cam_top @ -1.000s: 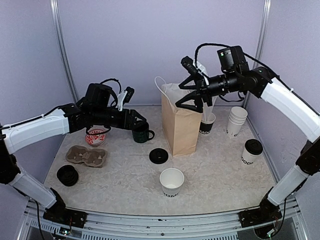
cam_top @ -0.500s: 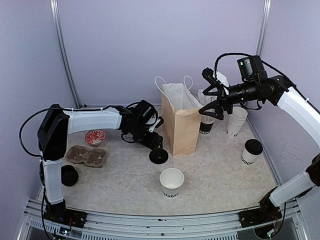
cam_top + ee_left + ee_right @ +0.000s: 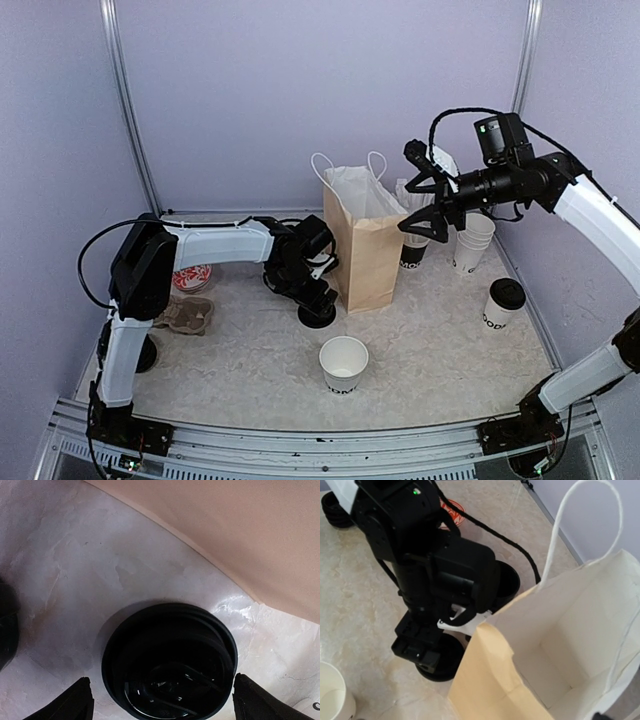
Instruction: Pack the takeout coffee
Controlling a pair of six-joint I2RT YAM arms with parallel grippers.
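Observation:
One takeout coffee cup (image 3: 503, 303), white with a black lid and black lettering, stands at the right. A lidless lettered white cup (image 3: 343, 363) stands front centre. Another lettered cup (image 3: 413, 250) stands behind the brown paper bag (image 3: 360, 250), which is open with white handles. A loose black lid (image 3: 317, 314) lies left of the bag's foot. My left gripper (image 3: 314, 300) is open low over this lid (image 3: 170, 660), one fingertip (image 3: 80, 700) on each side. My right gripper (image 3: 425, 207) is open and empty, in the air by the bag's right top corner; its view looks into the empty bag (image 3: 570, 645).
A stack of lidless white cups (image 3: 473, 243) stands at the back right. A cardboard cup carrier (image 3: 188, 312), a red-patterned round thing (image 3: 190, 275) and a stack of black lids (image 3: 140, 352) are at the left. My left arm hides the green mug.
My left arm has swung right from the green mug and come down over the loose black lid. My right gripper has drawn back to the right from the bag's mouth, then stayed still.

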